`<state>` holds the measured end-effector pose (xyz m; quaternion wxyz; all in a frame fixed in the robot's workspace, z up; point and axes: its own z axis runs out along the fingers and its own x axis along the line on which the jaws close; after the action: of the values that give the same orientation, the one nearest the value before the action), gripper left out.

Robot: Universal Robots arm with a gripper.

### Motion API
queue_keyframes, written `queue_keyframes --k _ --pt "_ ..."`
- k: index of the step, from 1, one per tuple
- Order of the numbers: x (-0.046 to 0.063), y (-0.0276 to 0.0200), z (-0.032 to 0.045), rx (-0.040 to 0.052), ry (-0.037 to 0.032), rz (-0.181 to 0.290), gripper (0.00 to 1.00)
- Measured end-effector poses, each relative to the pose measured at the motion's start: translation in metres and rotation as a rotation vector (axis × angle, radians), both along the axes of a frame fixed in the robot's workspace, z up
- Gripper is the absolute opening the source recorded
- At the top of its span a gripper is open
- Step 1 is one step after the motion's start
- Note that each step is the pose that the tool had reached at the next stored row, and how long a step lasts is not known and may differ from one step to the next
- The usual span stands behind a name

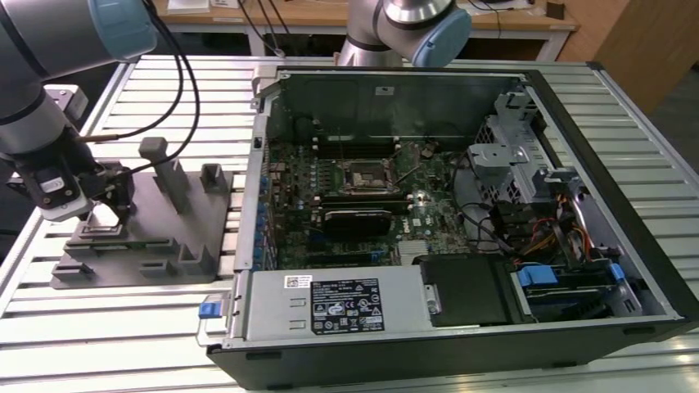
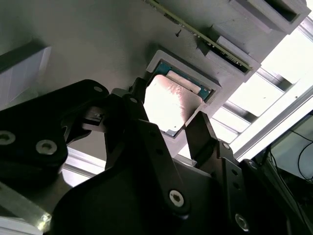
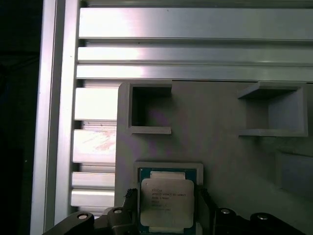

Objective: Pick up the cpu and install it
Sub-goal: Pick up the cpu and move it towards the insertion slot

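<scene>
- Silver-grey metal is gleaming on top of the cpu (image 3: 167,200), which is lying flat in a shallow square pocket of the grey holder block (image 3: 220,147).
- The black tool (image 3: 166,196) is hanging right over that pocket with its jaws spread. Its fingers (image 2: 205,137) are flanking the cpu (image 2: 168,100) on two opposite sides, just beside its edges; I cannot tell whether they are touching it.
- In the exterior view the tool (image 1: 104,201) is reaching down from the arm (image 1: 33,98) onto the holder block (image 1: 142,262) at the exterior view's left.
- The holder block is resting on the slatted aluminium table (image 1: 110,327).
- Just beside it, towards the exterior view's right, the open computer case (image 1: 644,246) is lying on its side.
- Inside the case, the socket (image 1: 363,173) is sitting on the motherboard (image 1: 437,213), well apart from the cpu.
</scene>
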<state>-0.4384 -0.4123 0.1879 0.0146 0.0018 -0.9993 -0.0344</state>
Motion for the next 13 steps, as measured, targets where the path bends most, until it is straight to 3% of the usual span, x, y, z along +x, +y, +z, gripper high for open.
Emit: queue_keyframes --k 13 --pt "-0.0004 0.0000 -0.0005 -0.0003 -0.0064 0.000 0.58"
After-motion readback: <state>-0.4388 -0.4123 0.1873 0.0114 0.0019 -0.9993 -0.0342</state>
